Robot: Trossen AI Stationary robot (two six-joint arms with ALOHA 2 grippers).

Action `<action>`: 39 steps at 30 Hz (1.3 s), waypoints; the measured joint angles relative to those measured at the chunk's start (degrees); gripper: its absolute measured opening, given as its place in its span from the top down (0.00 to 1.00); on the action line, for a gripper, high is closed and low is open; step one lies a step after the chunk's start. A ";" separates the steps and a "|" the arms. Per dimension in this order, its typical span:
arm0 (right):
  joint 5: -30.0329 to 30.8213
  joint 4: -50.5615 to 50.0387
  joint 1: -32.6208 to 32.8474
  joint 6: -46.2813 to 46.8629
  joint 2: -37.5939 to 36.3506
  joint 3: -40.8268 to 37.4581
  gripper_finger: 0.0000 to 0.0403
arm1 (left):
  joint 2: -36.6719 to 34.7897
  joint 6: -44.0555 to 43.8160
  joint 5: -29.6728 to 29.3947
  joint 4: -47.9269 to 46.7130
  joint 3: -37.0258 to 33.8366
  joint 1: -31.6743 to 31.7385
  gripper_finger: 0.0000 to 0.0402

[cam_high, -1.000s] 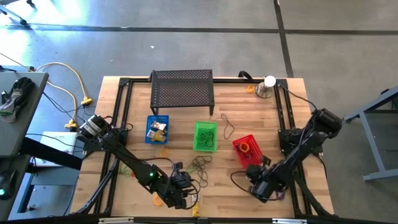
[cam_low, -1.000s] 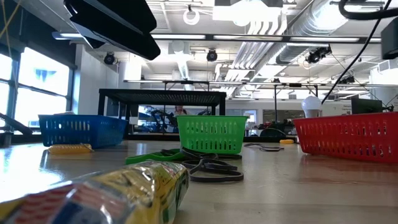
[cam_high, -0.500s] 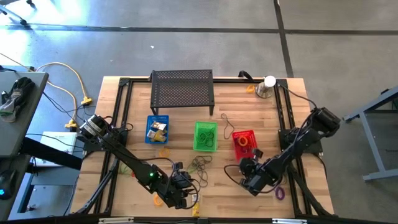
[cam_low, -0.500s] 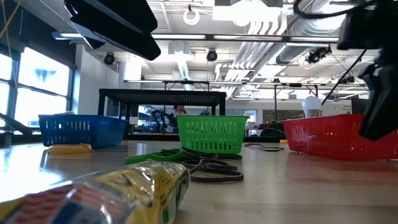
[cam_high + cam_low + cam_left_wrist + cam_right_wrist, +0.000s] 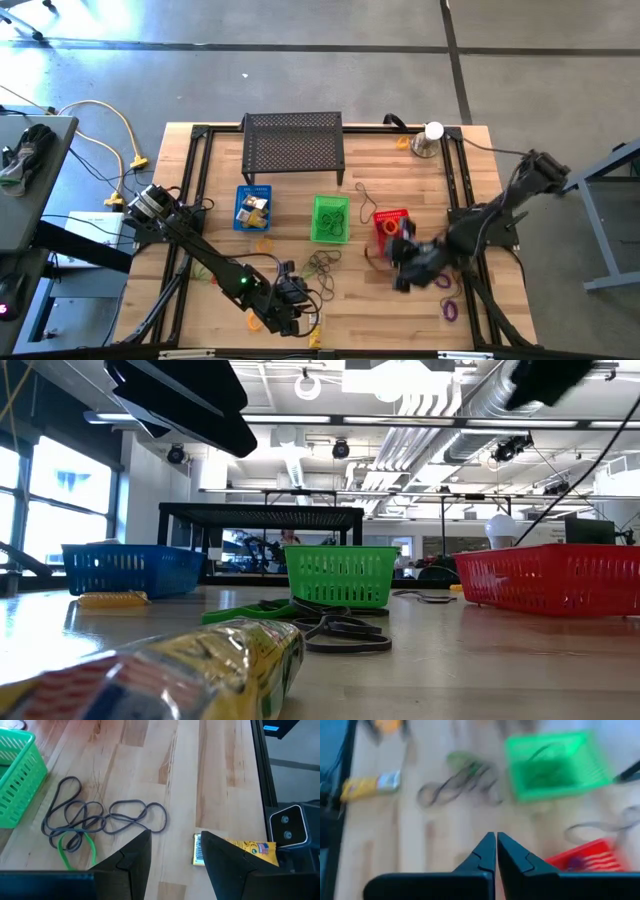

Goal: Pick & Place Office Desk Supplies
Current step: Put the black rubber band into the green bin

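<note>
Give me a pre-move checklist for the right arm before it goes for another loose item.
1. Right gripper empty: ok, its fingers are shut together with nothing between them.
2. Right gripper position: ok, it hangs over the table just in front of the red basket.
3. A loose target in reach: ok, the purple loop lies on the table near the right arm.
4. Left gripper out of the way: ok, it is open at the front edge by the yellow packet, away from the right arm.
5. Dark loops untangled: not ok, they overlap with a green loop.
</note>
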 joint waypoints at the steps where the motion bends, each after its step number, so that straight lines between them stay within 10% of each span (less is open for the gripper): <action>1: 0.03 0.24 -2.00 -1.74 -1.38 0.17 0.99 | 0.00 0.01 0.00 -0.02 -0.01 0.06 0.59; 20: -13.04 -0.34 -36.72 -15.10 3.69 0.15 0.48 | 0.00 2.62 -0.04 -1.21 -0.04 -1.59 0.59; 39: -17.55 3.80 -46.65 -24.99 22.57 0.14 0.42 | 0.00 2.98 -0.57 -2.49 -0.04 -2.81 0.59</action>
